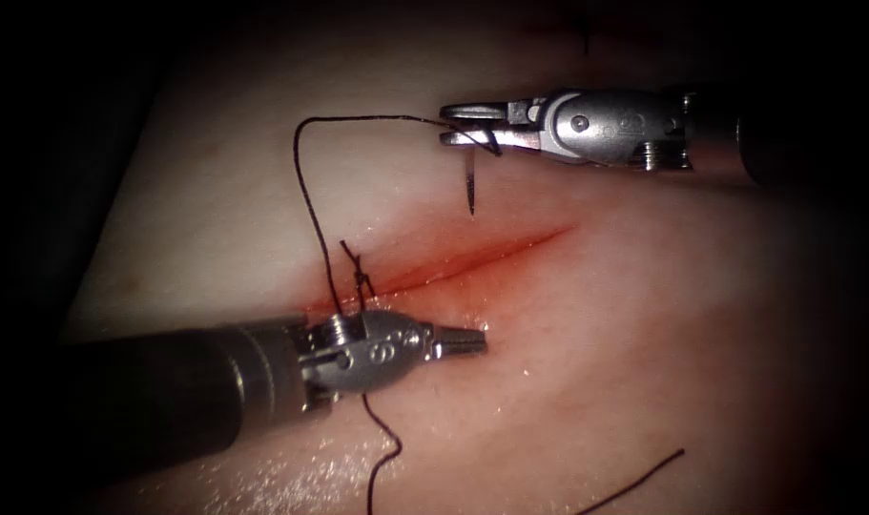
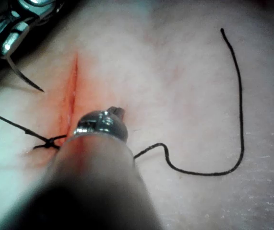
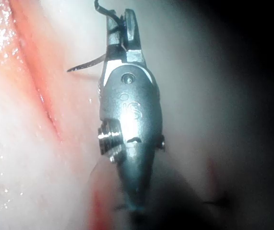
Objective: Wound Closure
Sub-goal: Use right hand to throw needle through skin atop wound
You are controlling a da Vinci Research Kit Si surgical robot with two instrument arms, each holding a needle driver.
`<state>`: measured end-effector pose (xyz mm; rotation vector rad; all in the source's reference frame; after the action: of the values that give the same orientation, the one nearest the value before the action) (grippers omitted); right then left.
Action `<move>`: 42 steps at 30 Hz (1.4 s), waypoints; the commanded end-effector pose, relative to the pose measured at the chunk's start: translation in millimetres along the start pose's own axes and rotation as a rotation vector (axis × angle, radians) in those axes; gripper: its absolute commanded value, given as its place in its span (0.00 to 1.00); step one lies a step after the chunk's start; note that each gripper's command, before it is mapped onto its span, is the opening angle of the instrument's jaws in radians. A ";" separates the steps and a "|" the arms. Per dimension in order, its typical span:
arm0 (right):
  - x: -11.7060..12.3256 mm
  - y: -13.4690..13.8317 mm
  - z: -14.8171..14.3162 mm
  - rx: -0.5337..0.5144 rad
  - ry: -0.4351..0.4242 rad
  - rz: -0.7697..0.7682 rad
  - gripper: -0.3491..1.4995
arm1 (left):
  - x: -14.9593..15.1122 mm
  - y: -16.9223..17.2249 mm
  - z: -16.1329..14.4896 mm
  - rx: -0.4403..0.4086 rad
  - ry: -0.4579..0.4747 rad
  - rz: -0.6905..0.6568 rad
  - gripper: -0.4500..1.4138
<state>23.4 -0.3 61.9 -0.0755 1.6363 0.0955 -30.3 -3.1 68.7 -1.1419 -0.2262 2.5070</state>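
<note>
Holding the needle point(image 1: 471, 187) near its thread end, the right tool point(image 1: 467, 125) hangs above the tissue point(image 1: 644, 315), jaws clamped, needle tip down, clear of the tissue, toward its far edge. Left tool point(image 1: 461, 341) sits just beside the cut point(image 1: 472, 256), jaws closed, holding nothing. Thread point(image 1: 305, 191) runs from needle to a knot point(image 1: 361, 278) at the cut's left end.

Tissue point(image 1: 644, 315) bears a knotted thread point(image 1: 310, 205), perhaps loose.
</note>
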 end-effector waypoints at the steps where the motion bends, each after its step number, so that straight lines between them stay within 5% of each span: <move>1: -0.6 0.4 0.7 0.002 0.001 -0.009 0.00 | 0.1 -0.3 0.8 0.000 0.001 0.003 0.05; 9: -0.7 -0.4 0.3 0.014 0.000 -0.057 0.00 | 0.5 -0.6 0.5 -0.005 0.001 -0.007 0.12; 19: -2.1 -6.7 -0.8 -0.019 0.044 -0.222 0.00 | 3.4 -2.2 -1.7 0.065 0.051 -0.052 0.19; 28: -1.0 -12.9 -2.0 -0.012 0.007 -0.427 0.00 | 3.5 -2.3 -3.3 0.092 0.044 -0.073 0.07; 42: -4.5 -12.3 -3.9 -0.031 -0.053 -0.380 0.00 | 2.0 1.2 -3.8 0.081 -0.023 -0.098 0.00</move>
<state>20.5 -13.0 65.8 -0.4007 1.5403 -0.1635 -28.5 -3.6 63.9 -1.0426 -0.1807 2.4223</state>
